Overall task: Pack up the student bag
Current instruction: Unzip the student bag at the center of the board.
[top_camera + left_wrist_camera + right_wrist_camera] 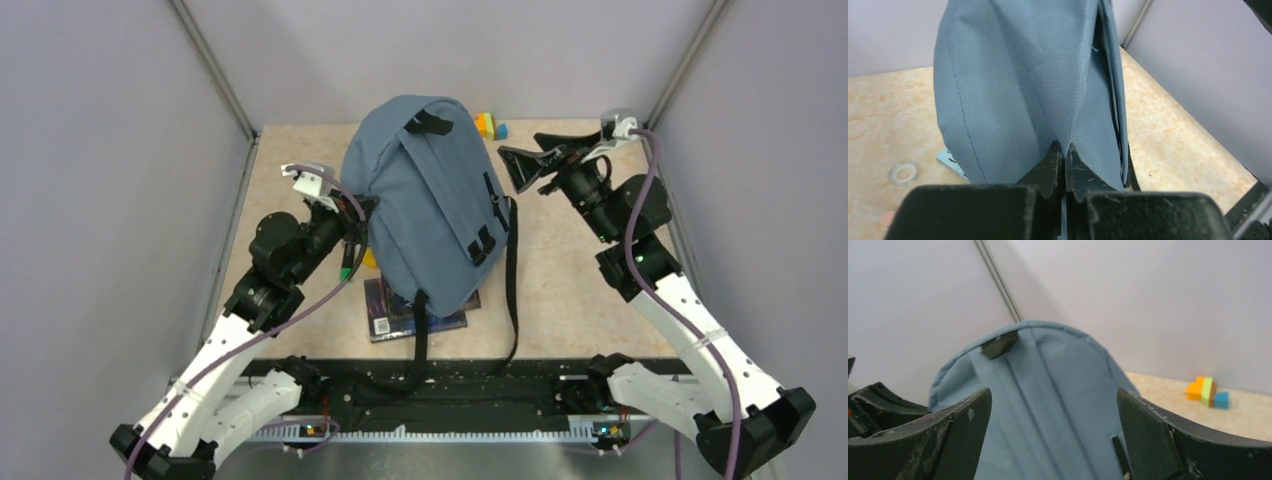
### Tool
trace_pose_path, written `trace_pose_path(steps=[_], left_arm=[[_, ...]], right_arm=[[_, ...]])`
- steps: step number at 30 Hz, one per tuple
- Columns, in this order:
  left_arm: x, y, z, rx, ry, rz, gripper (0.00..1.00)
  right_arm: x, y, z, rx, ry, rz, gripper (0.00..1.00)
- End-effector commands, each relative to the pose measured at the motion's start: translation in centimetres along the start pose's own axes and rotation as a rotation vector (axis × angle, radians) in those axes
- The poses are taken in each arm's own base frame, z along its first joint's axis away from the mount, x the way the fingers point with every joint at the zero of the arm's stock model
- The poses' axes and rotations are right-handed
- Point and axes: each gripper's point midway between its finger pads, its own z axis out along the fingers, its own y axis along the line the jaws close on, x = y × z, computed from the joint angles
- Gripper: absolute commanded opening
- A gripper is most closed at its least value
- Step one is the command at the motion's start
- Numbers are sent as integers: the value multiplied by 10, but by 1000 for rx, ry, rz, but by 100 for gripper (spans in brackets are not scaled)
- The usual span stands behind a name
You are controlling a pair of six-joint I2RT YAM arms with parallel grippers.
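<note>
Left gripper [1063, 150] pinches a fold of the grey-blue student backpack [425, 200] on its 9 o'clock side. Right gripper [522, 168], jaws spread and empty, faces it from 2 o'clock. Backpack sits between both arms, long axis running 12 to 6.

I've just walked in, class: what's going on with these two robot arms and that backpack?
The grey-blue backpack stands upright on the table, its near end resting on a book. The left gripper is shut, pinching a fold of the bag's side fabric. The right gripper is open beside the bag's far right side, holding nothing. A few coloured blocks lie behind the bag, not yet packed.
</note>
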Motion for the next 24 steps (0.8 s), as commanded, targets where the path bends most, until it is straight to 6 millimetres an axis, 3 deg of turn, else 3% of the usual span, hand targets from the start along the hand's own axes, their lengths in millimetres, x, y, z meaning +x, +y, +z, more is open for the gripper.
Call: trace_pose_path(steps=[1, 3, 6, 11, 17, 24], left_arm=[[-40, 4, 13, -43, -141, -21, 0], [-26, 5, 20, -43, -100, -14, 0], [-11, -9, 26, 28, -49, 15, 0], [5, -28, 27, 86, -21, 111, 0], [13, -41, 27, 125, -8, 136, 0], [17, -46, 27, 138, 1, 142, 0]], right_arm=[[22, 3, 6, 129, -12, 150, 93], [38, 13, 12, 137, 6, 206, 93], [64, 38, 22, 138, 38, 254, 93], [98, 82, 47, 137, 97, 169, 94], [110, 105, 71, 125, 119, 165, 94], [103, 112, 67, 92, 96, 206, 93]])
